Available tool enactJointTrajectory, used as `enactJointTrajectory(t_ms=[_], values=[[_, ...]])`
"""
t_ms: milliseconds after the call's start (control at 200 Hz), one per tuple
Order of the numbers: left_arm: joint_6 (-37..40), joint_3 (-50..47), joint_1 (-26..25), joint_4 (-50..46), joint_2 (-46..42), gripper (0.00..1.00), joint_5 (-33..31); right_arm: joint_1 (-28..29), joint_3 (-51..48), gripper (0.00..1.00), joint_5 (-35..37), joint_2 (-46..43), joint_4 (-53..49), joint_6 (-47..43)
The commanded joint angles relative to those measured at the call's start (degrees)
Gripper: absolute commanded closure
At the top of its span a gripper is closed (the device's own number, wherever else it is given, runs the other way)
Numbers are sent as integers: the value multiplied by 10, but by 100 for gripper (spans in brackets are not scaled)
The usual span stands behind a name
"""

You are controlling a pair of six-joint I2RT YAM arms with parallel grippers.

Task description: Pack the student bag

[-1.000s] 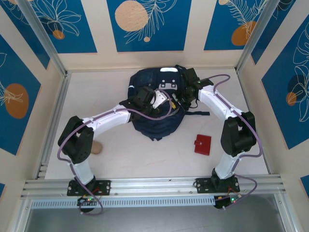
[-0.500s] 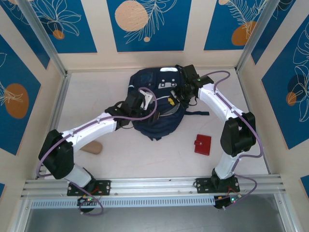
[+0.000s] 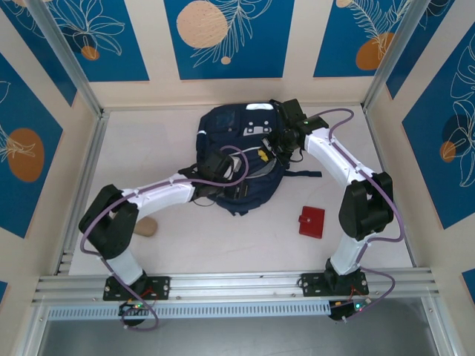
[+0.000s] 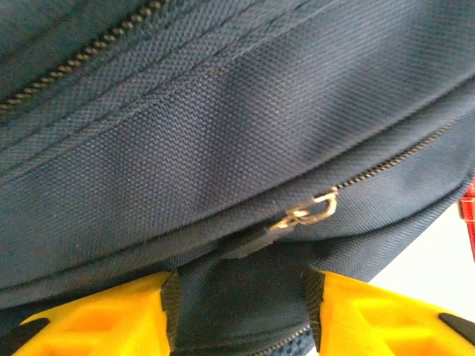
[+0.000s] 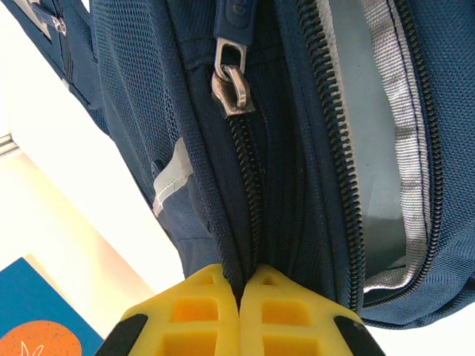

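Two grippers at work on one student bag.

At the left gripper, yellow fingers apart, a fold of navy cloth filling the gap and touching both inner faces. Impossible to tell whether squeezed or merely straddled. Just ahead of the fingertips, a brass zip pull on a closed zip line climbing away to the gripper's right. Further ahead, more woven navy cloth, with a second zip at the far left. Off to the right of the right-hand finger, a sliver of white table and a red edge, too cropped to name.

At the right gripper, pads pressed together and clamped on the bag's zip edge, the toothed track running straight down into the seam between them. Ahead of the tips, a metal slider under a navy pull tab. To the gripper's right, a gaping compartment with pale grey lining. To its left, a mesh side panel with a reflective strip.

From above, bag lying flat beneath both grippers, left gripper over its middle, right gripper at its right-hand rim. Well behind the right gripper, toward that arm's base, a red wallet on the table. Well behind the left gripper, beside that arm's elbow, a tan object, partly hidden.
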Motion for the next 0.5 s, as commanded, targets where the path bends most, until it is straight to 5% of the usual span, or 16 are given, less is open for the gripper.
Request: enactJointTrajectory(t_ms=[0, 195, 495], values=[[-21, 11, -5, 53, 5, 54, 16, 1, 21, 100, -23, -9, 43, -6], [-31, -11, -5, 123, -1, 56, 44, 0, 15, 100, -24, -14, 45, -7], [-28, -4, -5, 120, 2, 74, 21, 0, 5, 100, -21, -19, 47, -7]])
